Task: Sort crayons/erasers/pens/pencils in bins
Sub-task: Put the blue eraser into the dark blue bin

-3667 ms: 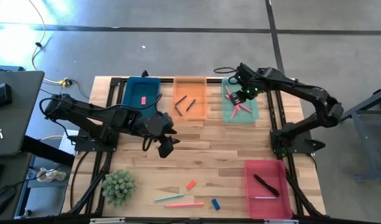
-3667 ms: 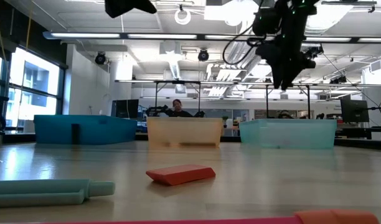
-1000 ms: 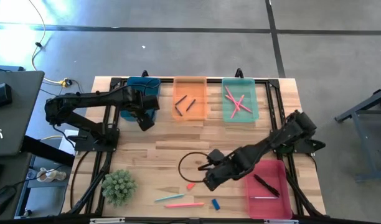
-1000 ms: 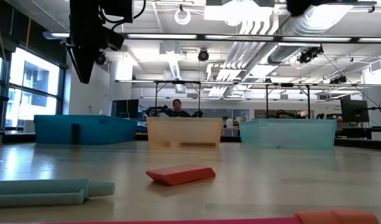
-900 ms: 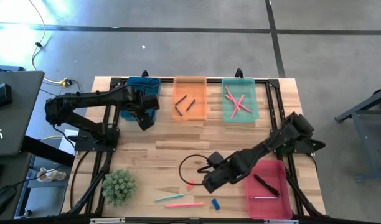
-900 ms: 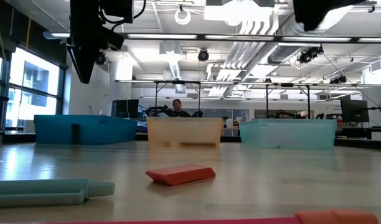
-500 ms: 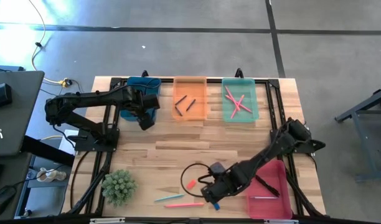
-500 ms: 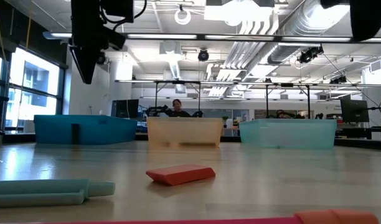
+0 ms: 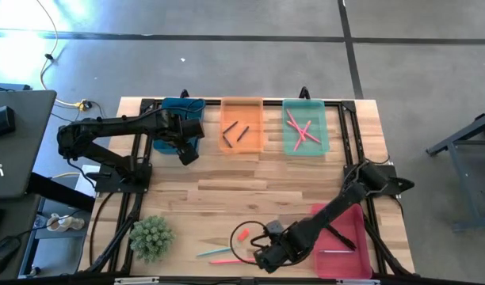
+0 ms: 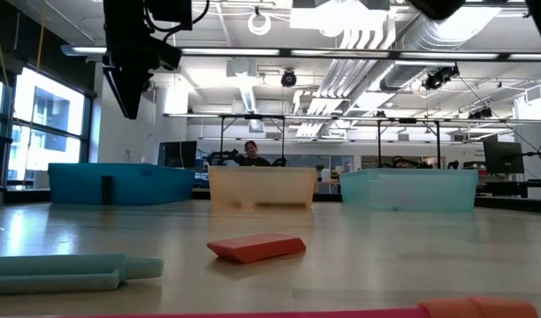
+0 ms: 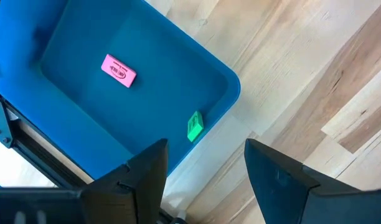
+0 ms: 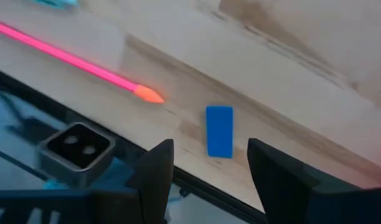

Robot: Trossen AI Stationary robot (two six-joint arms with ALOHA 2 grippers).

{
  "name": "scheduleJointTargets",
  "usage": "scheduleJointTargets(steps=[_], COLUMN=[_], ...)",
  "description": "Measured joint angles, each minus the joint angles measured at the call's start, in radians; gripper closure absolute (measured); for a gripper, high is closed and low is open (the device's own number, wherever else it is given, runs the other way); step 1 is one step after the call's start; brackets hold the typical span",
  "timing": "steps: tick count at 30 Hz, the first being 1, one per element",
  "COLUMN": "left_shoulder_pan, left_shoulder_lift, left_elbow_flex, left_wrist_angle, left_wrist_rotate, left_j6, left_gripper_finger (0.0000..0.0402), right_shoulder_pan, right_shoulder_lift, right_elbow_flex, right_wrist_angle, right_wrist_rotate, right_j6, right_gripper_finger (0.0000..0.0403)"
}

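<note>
My right gripper [image 9: 264, 258] [image 12: 206, 171] hangs open near the table's near edge, its fingers on either side of the blue eraser [image 12: 220, 130] without touching it. The eraser lies flat on the wood beside the salmon-pink pencil [image 12: 72, 59] [image 9: 233, 260]. The light blue pencil [image 9: 215, 252] [image 10: 72, 272] and orange-red eraser [image 9: 242, 234] [image 10: 255, 247] lie close by. My left gripper [image 9: 185, 153] [image 11: 203, 177] is open above the near end of the dark blue bin [image 9: 181, 117], which holds a pink eraser [image 11: 119, 70] and a green eraser [image 11: 194, 126].
The orange bin [image 9: 242, 142] holds three crayons [image 9: 230, 131]. Pencils [image 9: 302, 127] lie crossed in the green-teal bin [image 9: 306, 149]. The red-pink bin [image 9: 347, 215] holds pens [image 9: 337, 234] just right of my right gripper. A green plant [image 9: 151, 237] stands near the near-left corner.
My right gripper has travelled toward the table's near edge, from over the green-teal bin to over the blue eraser, and now covers it in the high view. My left arm has moved in over the blue bin from the middle of the table.
</note>
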Motion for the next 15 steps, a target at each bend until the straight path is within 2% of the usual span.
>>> scheduleJointTargets(steps=[4,15], left_shoulder_pan=[0.0,0.0], left_shoulder_lift=[0.0,0.0], left_elbow_flex=[0.0,0.0], left_wrist_angle=[0.0,-0.001], left_wrist_rotate=[0.0,0.0], left_j6=[0.0,-0.002], left_gripper_finger=[0.0203,0.0203], right_shoulder_pan=[0.004,0.02], right_shoulder_lift=[0.035,0.104], right_elbow_flex=[0.0,0.0], right_wrist_angle=[0.016,0.062], right_wrist_rotate=[-0.04,-0.059], right_j6=[0.018,0.051], right_gripper_finger=[0.0218,0.026])
